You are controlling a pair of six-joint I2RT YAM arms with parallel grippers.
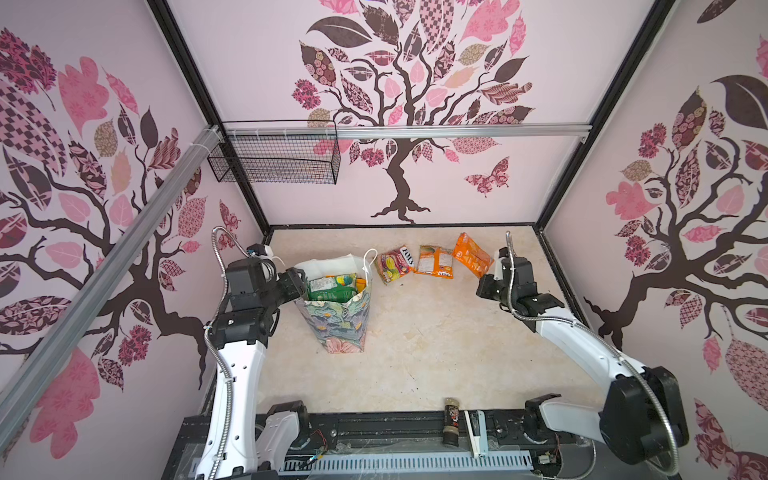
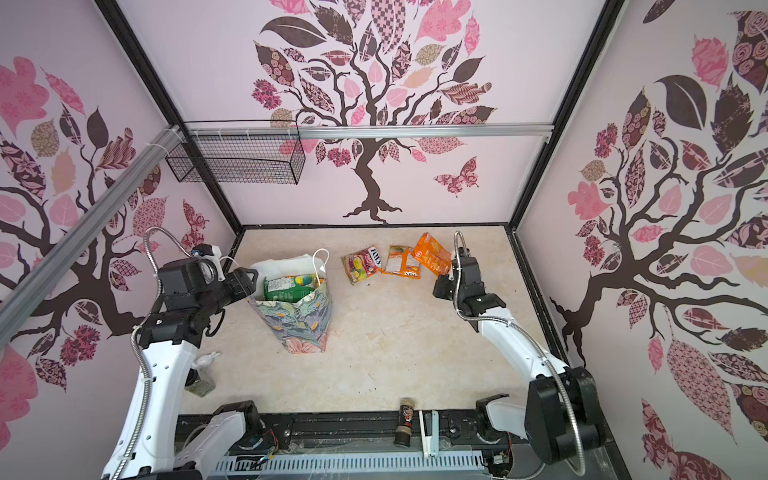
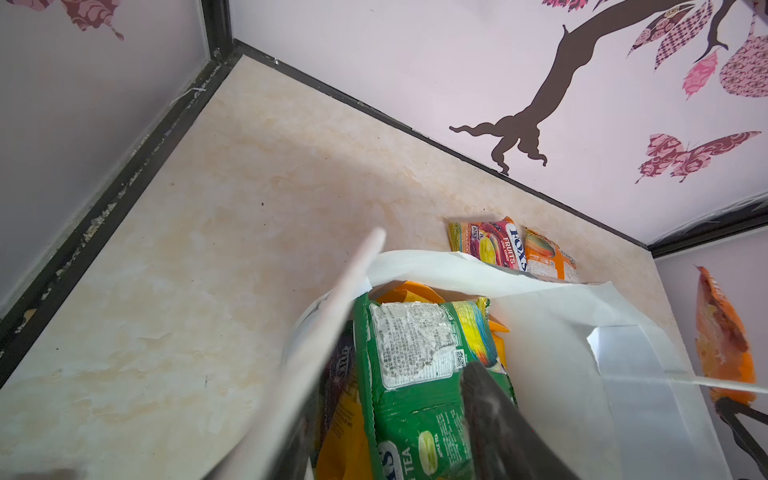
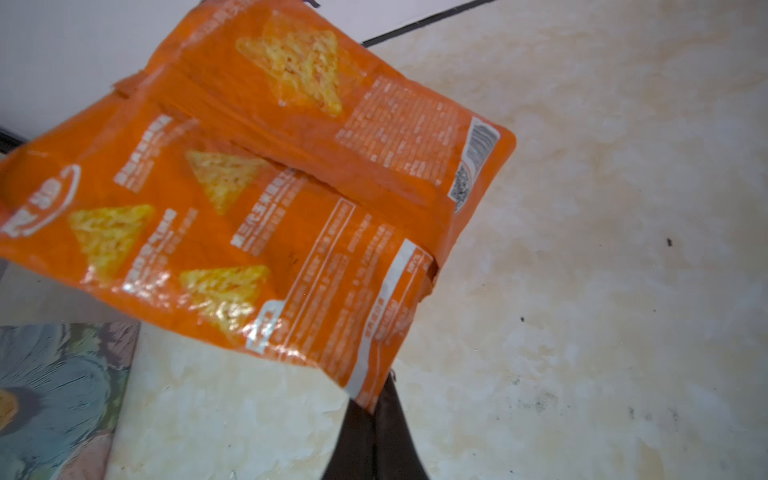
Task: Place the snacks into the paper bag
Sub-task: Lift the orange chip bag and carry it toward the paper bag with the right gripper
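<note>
One paper bag (image 1: 340,324), three packets (image 1: 394,264) (image 1: 435,262) (image 1: 471,253) outside.

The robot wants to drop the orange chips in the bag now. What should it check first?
1. Grip on the chips: ok. The right gripper is shut on a corner of the orange chips packet, which hangs clear of the table.
2. Paper bag upright: ok.
3. Bag mouth open: ok. The left gripper is at the rim, one finger inside.
4. Room inside: cannot tell. The green packet reaches near the rim.
5. Way across: ok. The FOX'S packet lies flat, low.
</note>
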